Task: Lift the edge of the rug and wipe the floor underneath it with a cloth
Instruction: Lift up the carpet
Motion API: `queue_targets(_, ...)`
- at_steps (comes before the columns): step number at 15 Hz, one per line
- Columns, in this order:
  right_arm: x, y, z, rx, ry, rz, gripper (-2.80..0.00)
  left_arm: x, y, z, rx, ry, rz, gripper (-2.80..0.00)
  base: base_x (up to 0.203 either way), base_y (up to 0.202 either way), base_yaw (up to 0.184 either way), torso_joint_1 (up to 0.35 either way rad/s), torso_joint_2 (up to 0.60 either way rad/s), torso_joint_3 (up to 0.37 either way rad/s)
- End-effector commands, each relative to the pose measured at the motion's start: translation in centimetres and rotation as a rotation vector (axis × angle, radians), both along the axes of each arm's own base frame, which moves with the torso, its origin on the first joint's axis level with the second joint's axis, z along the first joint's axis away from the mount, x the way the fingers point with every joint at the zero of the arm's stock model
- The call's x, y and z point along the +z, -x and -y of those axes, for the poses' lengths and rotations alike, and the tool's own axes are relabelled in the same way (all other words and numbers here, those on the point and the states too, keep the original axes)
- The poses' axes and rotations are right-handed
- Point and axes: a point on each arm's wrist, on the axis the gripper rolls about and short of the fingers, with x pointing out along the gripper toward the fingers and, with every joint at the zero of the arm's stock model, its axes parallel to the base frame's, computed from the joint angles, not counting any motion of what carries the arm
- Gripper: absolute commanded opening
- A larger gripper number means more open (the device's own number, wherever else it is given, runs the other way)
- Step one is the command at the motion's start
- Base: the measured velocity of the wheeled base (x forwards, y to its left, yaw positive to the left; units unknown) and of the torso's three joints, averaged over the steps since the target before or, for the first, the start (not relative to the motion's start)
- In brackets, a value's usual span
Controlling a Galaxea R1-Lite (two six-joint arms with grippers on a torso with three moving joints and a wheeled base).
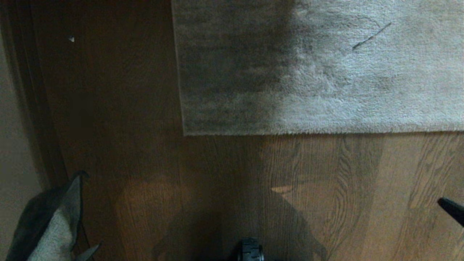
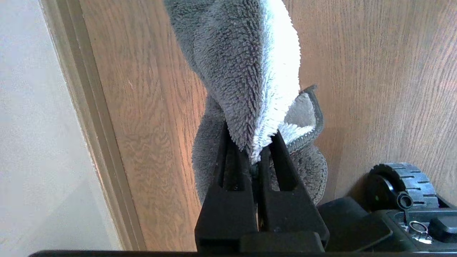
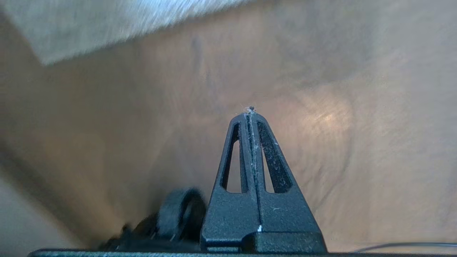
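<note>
The grey-beige rug [image 1: 326, 65] lies flat across the far part of the dark wooden floor [image 1: 224, 174]. Its rug edge [image 1: 319, 132] runs straight to a square corner [image 1: 185, 133]. My left gripper [image 2: 251, 140] is shut on the light-grey fuzzy cloth [image 2: 246, 71], which has a dark border and hangs at the near left in the head view [image 1: 54, 224]. My right gripper [image 3: 251, 113] is shut and empty, above bare floor [image 3: 321, 89] and short of the rug corner [image 3: 107, 21]. Only its dark tip [image 1: 451, 210] shows at the head view's right edge.
A pale wall with a dark baseboard [image 1: 21, 108] runs along the left, also seen in the left wrist view [image 2: 82, 107]. A black base wheel [image 1: 250, 250] sits at the near middle, and one shows in each wrist view [image 2: 403, 182] [image 3: 178, 210].
</note>
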Motion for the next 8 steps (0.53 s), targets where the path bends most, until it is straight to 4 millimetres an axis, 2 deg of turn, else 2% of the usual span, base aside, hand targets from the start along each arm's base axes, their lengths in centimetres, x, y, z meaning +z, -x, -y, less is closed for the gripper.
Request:
queue_targets(1,-0.8,-1.4,-0.3,0.045,0.0,-0.096,-2.8,0.0,0.0,0.0,0.0,0.0,0.001,-2.8,0.0,0.0,0.0,0.0,0.0,0.0)
queue_targets(5,-1.3,-3.9,-0.8,0.111,-0.005,-0.166,-2.8,0.0,0.0,0.0,0.0,0.0,0.001,-2.8,0.0,0.0,0.0,0.0,0.0,0.0)
queue_targets(8,-1.4,-4.9,-1.0,0.15,-0.011,-0.185,-2.8,0.0,0.0,0.0,0.0,0.0,0.001,-2.8,0.0,0.0,0.0,0.0,0.0,0.0)
